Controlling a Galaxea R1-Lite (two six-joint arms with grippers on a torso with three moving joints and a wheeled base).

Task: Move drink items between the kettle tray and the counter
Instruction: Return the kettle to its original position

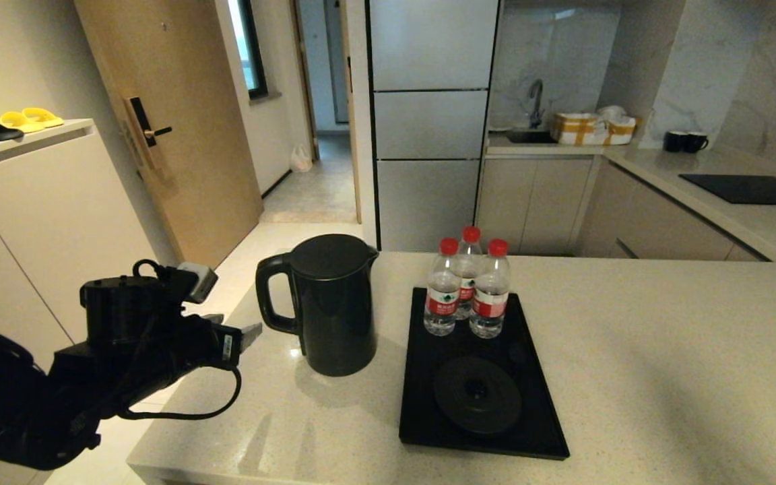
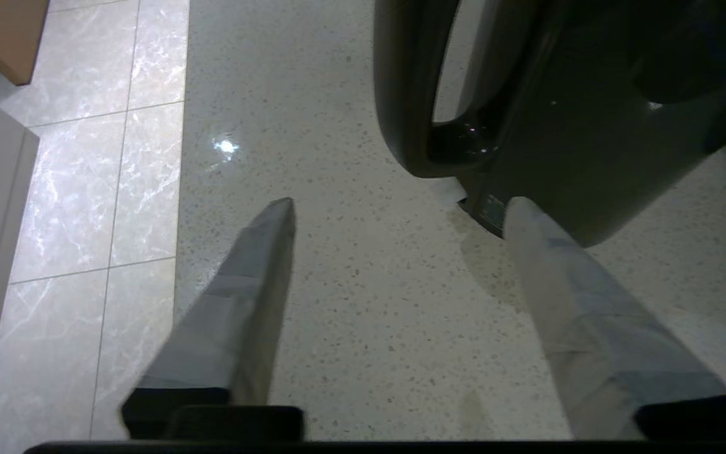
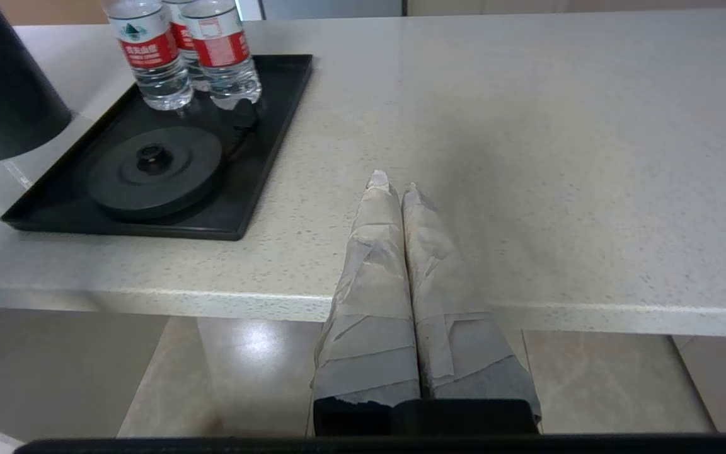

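The tall black kettle (image 1: 331, 303) stands upright on the beige speckled counter (image 1: 630, 337), just left of the black kettle tray (image 1: 422, 404), its loop handle (image 1: 270, 296) facing left. The round base disc (image 1: 477, 395) on the tray is bare. My left gripper (image 1: 250, 335) hovers open just left of the handle, holding nothing; the left wrist view shows the kettle (image 2: 564, 113) just beyond the open left gripper (image 2: 401, 205). My right gripper (image 3: 394, 183) is shut and empty at the counter's near edge, right of the tray (image 3: 256, 164).
Three clear water bottles with red caps (image 1: 467, 286) stand at the tray's far end. The counter's left edge (image 1: 186, 404) drops to tiled floor under my left arm. Behind are cabinets, a sink worktop and a black hob (image 1: 752, 188).
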